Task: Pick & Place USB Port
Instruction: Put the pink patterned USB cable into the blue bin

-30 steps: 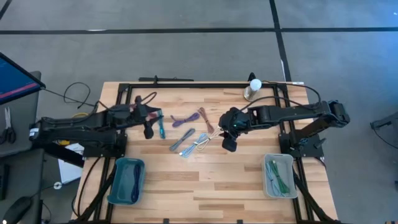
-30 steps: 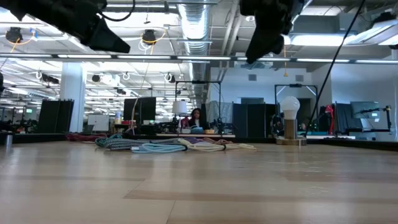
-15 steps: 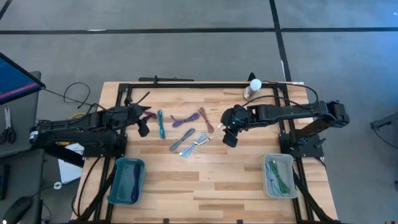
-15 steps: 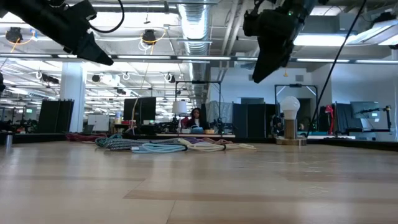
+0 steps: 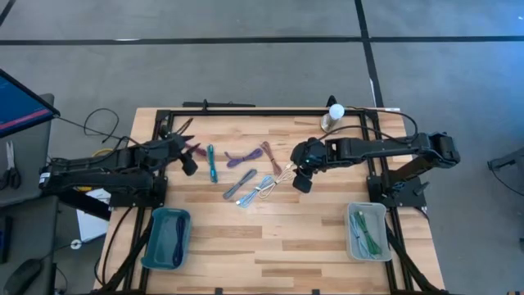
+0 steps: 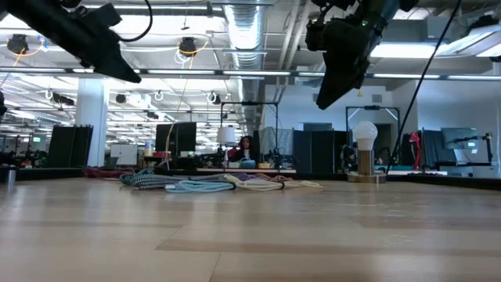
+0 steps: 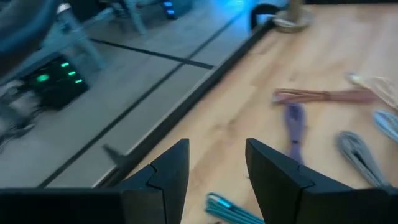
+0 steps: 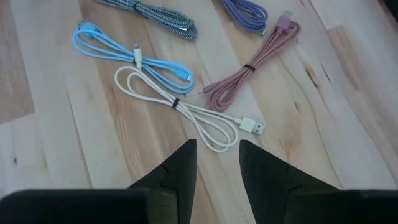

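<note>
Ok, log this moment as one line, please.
left gripper: open, empty, above teal cable | right gripper: open, empty, over white cable | bins: hold cables

The wooden bench (image 5: 270, 229) carries a cluster of coiled cables near its middle. Taking the white cable (image 5: 281, 175) as the landmark: the light blue cable (image 5: 260, 191) and grey braided cable (image 5: 238, 183) lie just beside it, with purple (image 5: 239, 157), pink (image 5: 270, 154) and teal (image 5: 212, 161) cables beyond. A blue bin (image 5: 166, 238) and a clear bin (image 5: 366, 232) sit at the near corners, and a white-topped stand (image 5: 334, 116) sits at the far edge.
</note>
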